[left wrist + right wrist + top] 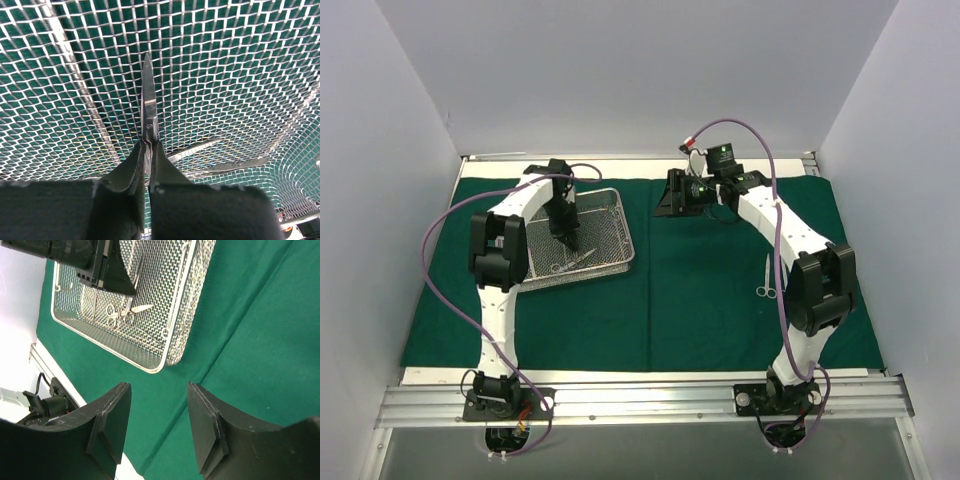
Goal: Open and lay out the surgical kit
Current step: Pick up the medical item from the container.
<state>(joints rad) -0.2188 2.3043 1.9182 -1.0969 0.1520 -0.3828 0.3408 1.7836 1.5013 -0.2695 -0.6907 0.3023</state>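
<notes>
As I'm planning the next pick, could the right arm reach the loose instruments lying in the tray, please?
Probably not cleanly: the left gripper stands inside the tray, shut on one instrument, close beside the loose instruments. The right gripper is open over the cloth.

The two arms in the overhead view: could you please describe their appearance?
The left arm and right arm have white links and black joint housings. The left gripper and right gripper are black. A purple cable loops along each arm; a small red spot shows near the right wrist.
</notes>
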